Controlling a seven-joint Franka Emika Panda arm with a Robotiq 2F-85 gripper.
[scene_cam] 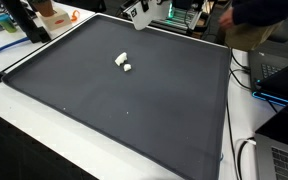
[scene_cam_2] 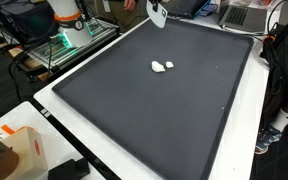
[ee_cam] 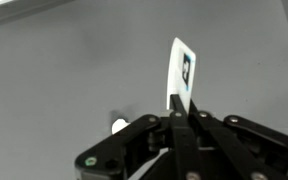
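Note:
In the wrist view my gripper (ee_cam: 180, 106) is shut on a thin white card (ee_cam: 181, 62) that stands upright between the fingertips, with a small blue and black mark on its face. In both exterior views the gripper (scene_cam: 136, 12) (scene_cam_2: 157, 12) hangs above the far edge of the dark mat (scene_cam: 134, 110) (scene_cam_2: 154, 120). Two small white pieces lie on the mat, apart from the gripper. The wrist view shows a small white thing (ee_cam: 118, 126) beside the left finger links.
White table edges surround the mat. At one corner are an orange object (scene_cam: 54, 14) and blue items, and cables (scene_cam: 246, 150) and a laptop (scene_cam: 284, 160) lie along another side. A cardboard box (scene_cam_2: 24, 150) and a green-lit robot base (scene_cam_2: 69, 30) stand off the mat.

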